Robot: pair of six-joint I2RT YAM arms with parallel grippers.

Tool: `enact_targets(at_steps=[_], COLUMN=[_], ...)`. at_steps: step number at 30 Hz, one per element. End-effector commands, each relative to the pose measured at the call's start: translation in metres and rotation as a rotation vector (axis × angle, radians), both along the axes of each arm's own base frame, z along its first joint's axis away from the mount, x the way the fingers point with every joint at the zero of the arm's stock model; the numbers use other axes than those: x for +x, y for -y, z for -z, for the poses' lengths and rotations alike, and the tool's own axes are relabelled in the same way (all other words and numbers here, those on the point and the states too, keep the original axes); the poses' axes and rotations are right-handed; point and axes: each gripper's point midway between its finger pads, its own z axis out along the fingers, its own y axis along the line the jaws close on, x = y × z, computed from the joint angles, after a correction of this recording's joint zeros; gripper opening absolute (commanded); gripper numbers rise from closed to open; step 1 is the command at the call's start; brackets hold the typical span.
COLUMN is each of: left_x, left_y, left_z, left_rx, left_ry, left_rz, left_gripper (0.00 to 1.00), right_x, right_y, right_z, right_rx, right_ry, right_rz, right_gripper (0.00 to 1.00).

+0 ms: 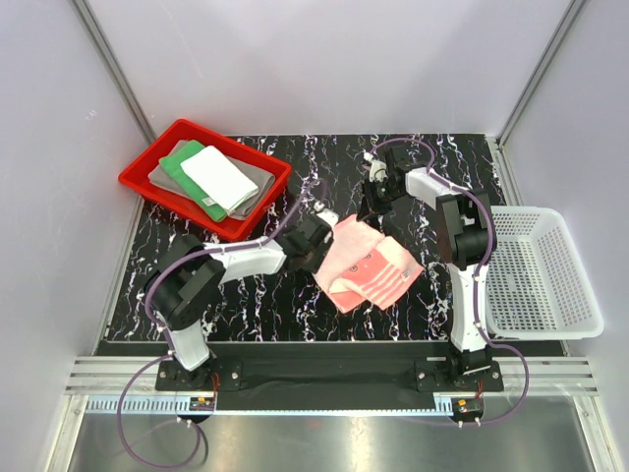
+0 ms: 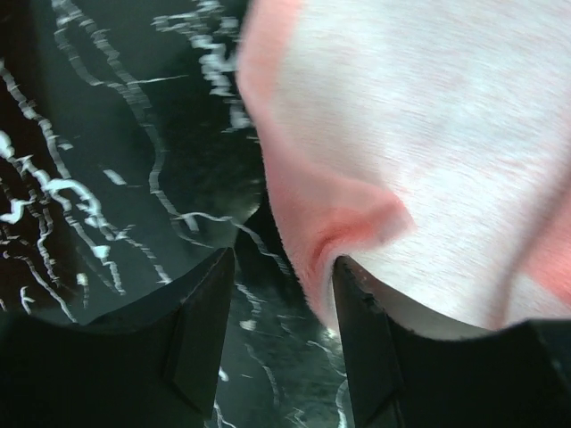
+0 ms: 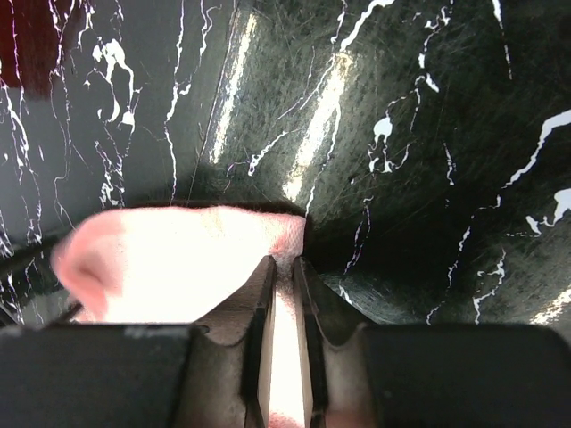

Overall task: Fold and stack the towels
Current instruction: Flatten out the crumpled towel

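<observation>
Lots of colours here
Soft salmon-pink cloth towel [image 1: 369,265] with pale stripes; black table [image 1: 246,305] has white squiggles; red plastic tray [image 1: 149,153]; white mesh basket [image 1: 536,280].

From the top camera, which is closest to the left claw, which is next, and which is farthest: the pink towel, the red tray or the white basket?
1. Pink towel: right against the left claw, in the middle of the table.
2. Red tray: at the back left corner.
3. White basket: way over on the right side.
</observation>
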Motion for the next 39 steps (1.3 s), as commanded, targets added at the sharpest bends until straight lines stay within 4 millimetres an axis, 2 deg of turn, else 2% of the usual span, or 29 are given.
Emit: enact_targets(at_steps=[1,5,9,12,16,20,28,34,35,36,38,39], left_x=[0.022,0.026,0.021,0.023,0.022,0.022,0.019,0.017,0.017,0.016,0.017,0.018], left_y=[-0.004,-0.020,-0.011,-0.009,-0.017,-0.028,-0.036,-0.036,-0.036,-0.036,-0.034,-0.032], left_z=[-0.022,-0.023,-0.036,-0.038,-0.026,-0.014,0.010,0.020,0.021,0.021,0.020,0.018], left_rx=[-0.116,-0.185,-0.271,-0.262,-0.231,-0.205,-0.148,-0.136,-0.135,-0.134,-0.138,-0.143], left_ry=[0.005,-0.062,-0.078,-0.091,-0.132,-0.164,-0.231,-0.255,-0.258,-0.260,-0.261,-0.259], left_rz=[-0.120,-0.222,-0.210,-0.202,-0.224,-0.268,-0.300,-0.304,-0.300,-0.297,-0.285,-0.274], left_gripper=[0.53,0.52,0.54,0.55,0.55,0.55,0.53,0.38,0.34,0.25,0.18,0.10], right_x=[-0.014,-0.015,-0.013,-0.008,0.000,0.004,0.002,-0.002,-0.003,-0.003,-0.003,-0.003], right_y=[0.007,0.009,0.006,0.005,0.004,0.003,0.001,-0.002,-0.001,-0.001,0.001,0.003], right_z=[0.024,0.024,0.019,0.012,0.002,0.002,0.013,0.021,0.023,0.024,0.023,0.023], right_rx=[-0.087,-0.097,-0.084,-0.076,-0.069,-0.082,-0.181,-0.195,-0.196,-0.200,-0.205,-0.217], right_ry=[-0.049,-0.052,-0.040,-0.016,0.010,0.027,0.042,0.021,0.017,0.014,0.020,0.024], right_rz=[0.009,0.015,0.015,0.015,0.018,0.003,-0.046,-0.045,-0.044,-0.040,-0.024,-0.011], right_gripper=[0.20,0.20,0.20,0.22,0.31,0.38,0.41,0.36,0.34,0.32,0.21,0.11])
